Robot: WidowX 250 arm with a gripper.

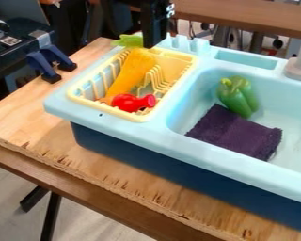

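Black and boxy, the robot gripper [152, 42] is right by the leafy end of the long orange-yellow toy vegetable [131, 70]. We cannot tell if it is open or closed, or if it touches the toy. The toy leans in the pale yellow plastic dish rack [109, 111], with a shiny red round toy [129, 102] by its low end. We think this step is about picking up or letting go of the long toy. Next, we would need a careful grab or a gentle let-go, without bumping the rack.

one each: rack [107, 109], pepper [238, 97], cloth [233, 132], red toy [129, 102], probably carrot [132, 70]; two clamps [40, 64]
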